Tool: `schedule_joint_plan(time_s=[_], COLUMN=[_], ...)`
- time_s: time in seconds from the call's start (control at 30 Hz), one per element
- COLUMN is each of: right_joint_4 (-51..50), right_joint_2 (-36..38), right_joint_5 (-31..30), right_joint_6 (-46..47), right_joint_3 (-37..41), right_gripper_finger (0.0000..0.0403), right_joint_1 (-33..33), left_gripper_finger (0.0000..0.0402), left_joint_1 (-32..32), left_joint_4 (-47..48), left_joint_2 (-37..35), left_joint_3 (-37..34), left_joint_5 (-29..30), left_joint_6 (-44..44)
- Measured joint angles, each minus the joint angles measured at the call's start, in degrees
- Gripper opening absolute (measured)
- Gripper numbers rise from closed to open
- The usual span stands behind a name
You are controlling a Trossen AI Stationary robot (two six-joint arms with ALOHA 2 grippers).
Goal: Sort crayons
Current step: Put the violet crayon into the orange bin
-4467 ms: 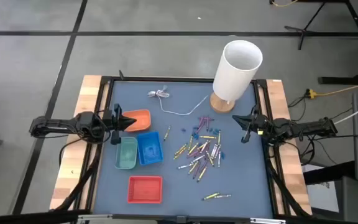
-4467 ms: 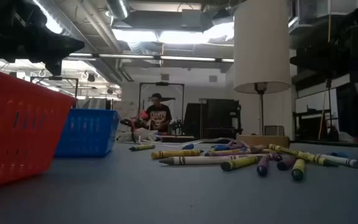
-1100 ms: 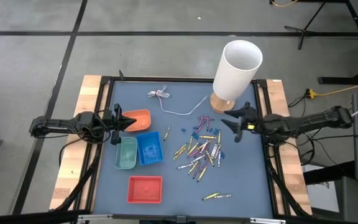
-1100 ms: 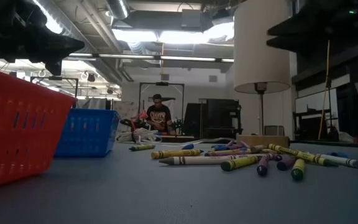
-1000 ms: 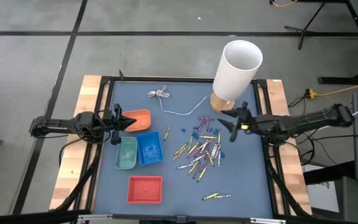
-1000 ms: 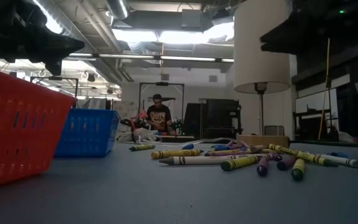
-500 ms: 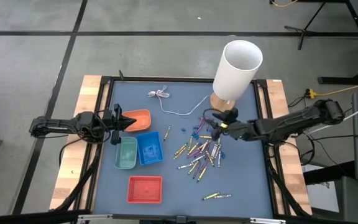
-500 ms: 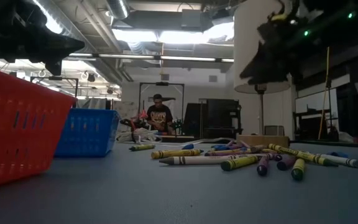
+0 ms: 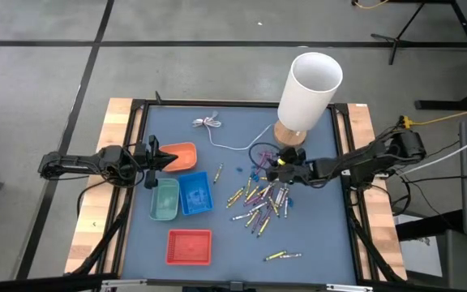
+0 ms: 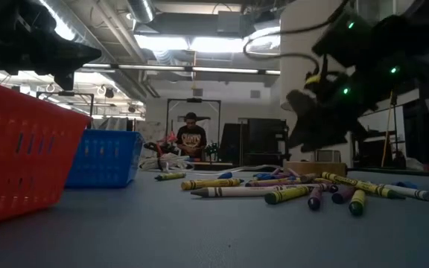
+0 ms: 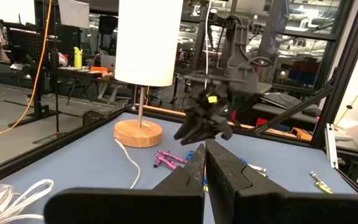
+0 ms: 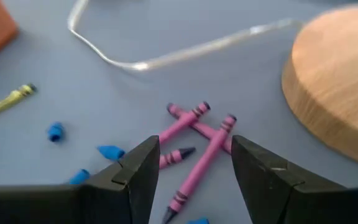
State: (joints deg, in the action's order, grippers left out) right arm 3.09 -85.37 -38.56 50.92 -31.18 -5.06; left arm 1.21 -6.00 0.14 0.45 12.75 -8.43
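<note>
The crayons [image 9: 262, 197] lie in a loose pile right of the table's middle, mostly yellow, purple and pink; in the low view the crayons [image 10: 289, 190] lie flat on the mat. My right gripper [image 9: 270, 169] hangs open over the pile's far edge, slanting down. In its wrist view, my right gripper [image 12: 192, 171] has crossed pink crayons [image 12: 197, 140] just ahead of its fingers. My left gripper [image 9: 167, 158] waits shut at the left, over the orange tray [image 9: 185, 152]. In the left wrist view, my left gripper [image 11: 205, 168] points level across the table.
A white-shaded lamp [image 9: 309, 89] on a wooden base [image 12: 334, 74] stands just beyond the right gripper, its white cable [image 9: 225, 138] trailing left. Green [image 9: 165, 199], blue [image 9: 194, 194] and red [image 9: 190, 246] trays sit at left. A yellow and a white crayon lie near the front, and blue bits [image 12: 110, 151] by the pile.
My right gripper has swung from the right edge toward the table's left and come down to the far side of the crayon pile. It has rolled about its wrist and tipped downward, opening partway. The crayons have not moved.
</note>
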Motion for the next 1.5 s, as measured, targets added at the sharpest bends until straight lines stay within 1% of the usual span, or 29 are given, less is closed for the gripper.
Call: schedule_joint_plan(time_s=[0.1,0.2,0.57,0.83,0.93,1.23,1.5], right_joint_4=[0.1,0.1,0.6,3.8,4.2,4.4,4.6], right_joint_2=[-1.9,-3.5,-6.9,-9.5,-10.2,-10.4,-10.4], right_joint_5=[3.2,4.8,5.8,5.2,4.8,4.0,4.3], right_joint_6=[0.3,0.3,2.0,2.8,2.7,2.8,2.8], right_joint_3=[0.0,0.0,0.0,0.0,-0.1,0.0,0.0], right_gripper_finger=[0.0199,0.0199,0.0199,0.0194,0.0178,0.0107,0.0065], right_joint_1=[1.5,2.3,2.5,2.5,2.5,2.5,2.5], left_gripper_finger=[0.0000,0.0000,0.0000,0.0000,0.0000,0.0000,0.0000], left_joint_1=[0.0,0.0,0.0,0.0,0.0,0.0,0.0], left_joint_4=[0.0,0.0,0.0,0.0,0.0,0.0,0.0], left_joint_2=[0.0,0.0,0.0,0.0,0.0,0.0,0.0], left_joint_3=[0.0,0.0,0.0,0.0,0.0,0.0,0.0], left_joint_5=[0.0,0.0,0.0,0.0,0.0,0.0,0.0], left_joint_6=[0.0,0.0,0.0,0.0,0.0,0.0,0.0])
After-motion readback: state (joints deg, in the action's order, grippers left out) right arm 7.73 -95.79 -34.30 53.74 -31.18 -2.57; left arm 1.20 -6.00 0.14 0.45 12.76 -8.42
